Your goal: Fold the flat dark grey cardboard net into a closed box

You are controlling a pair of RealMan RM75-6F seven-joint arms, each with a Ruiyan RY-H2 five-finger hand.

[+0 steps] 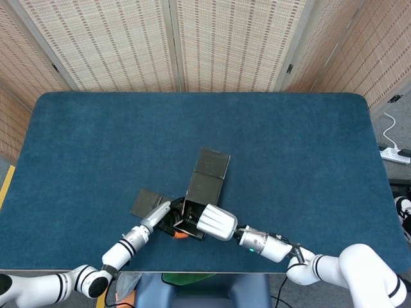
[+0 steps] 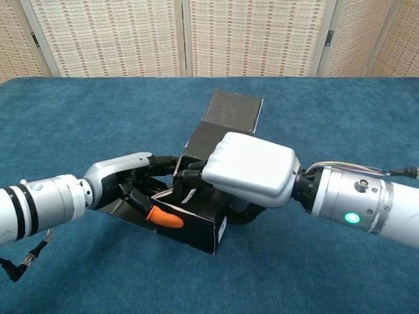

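The dark grey cardboard net [image 1: 207, 181] [image 2: 222, 124] lies near the table's front edge, partly folded: a near wall [image 2: 196, 226] stands upright and a long flap runs away toward the back. My left hand [image 1: 162, 218] [image 2: 134, 186] reaches into the left side, its fingers curled around the folded part, and an orange-tipped finger [image 2: 163, 217] lies over the near wall. My right hand [image 1: 214, 222] [image 2: 247, 168] covers the folded part from the right, its fingers curled over the wall's top edge. A loose side flap [image 1: 142, 202] lies flat to the left.
The blue cloth table [image 1: 96, 141] [image 2: 327, 111] spreads wide around the box. Woven screens [image 1: 225, 38] stand behind the far edge. A power strip and cable [image 1: 395, 153] lie on the floor at the right.
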